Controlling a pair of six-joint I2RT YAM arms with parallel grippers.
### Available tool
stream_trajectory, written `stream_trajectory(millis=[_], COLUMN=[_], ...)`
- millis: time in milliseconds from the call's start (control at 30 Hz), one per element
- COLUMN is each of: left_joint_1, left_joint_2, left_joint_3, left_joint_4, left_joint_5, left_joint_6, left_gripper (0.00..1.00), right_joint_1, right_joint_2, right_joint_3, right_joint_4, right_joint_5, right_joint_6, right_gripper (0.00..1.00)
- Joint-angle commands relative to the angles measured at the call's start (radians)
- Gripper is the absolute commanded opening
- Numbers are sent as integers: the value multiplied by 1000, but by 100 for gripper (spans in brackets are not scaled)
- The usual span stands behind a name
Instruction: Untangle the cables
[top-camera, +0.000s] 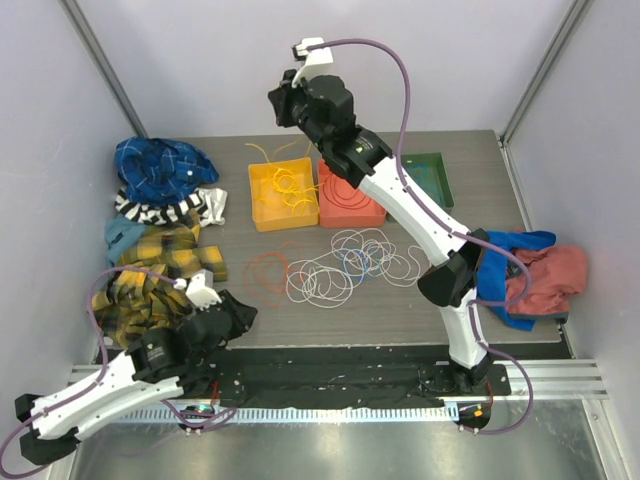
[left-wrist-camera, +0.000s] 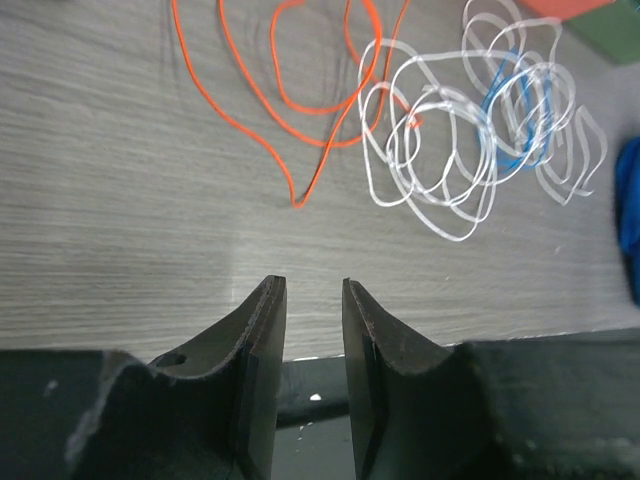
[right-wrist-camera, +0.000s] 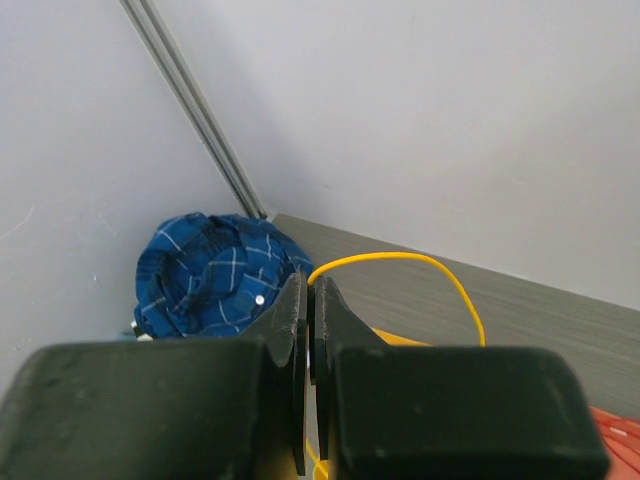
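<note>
Nearest, my left gripper (left-wrist-camera: 313, 290) hangs narrowly parted and empty, just short of the tangled white, blue and orange wire loops (left-wrist-camera: 440, 150) mid-table. Far back, my right gripper (right-wrist-camera: 308, 292) pinches a thin yellow wire cable (right-wrist-camera: 400, 257) high above the yellow plastic tray (top-camera: 262, 215), likely to sort it by colour.

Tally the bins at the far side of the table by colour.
yellow bin: 1
red bin: 1
green bin: 1
Total: 3
</note>
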Motion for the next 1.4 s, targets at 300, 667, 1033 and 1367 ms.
stream_trajectory(millis=[300,667,1033,1367], left_joint_1=[-4,-4,-4,-4], left_joint_2=[107,48,81,214], left_joint_3=[-11,-20,-14,10], left_joint_4=[159,102,125,249], left_joint_5=[64,40,40,49], left_joint_6=[3,-27,-14,50], left_gripper=[34,34,35,48], right_joint_1=[-24,-35,-36,-36], right_joint_2=[3,227,259,-146], right_joint_3=[-122,-172,-268,-576], right_joint_4=[224,232,133,335], right_joint_5=[-38,-114,-4,59], right_joint_6=[65,94,80,67], right_gripper=[1,1,76,84])
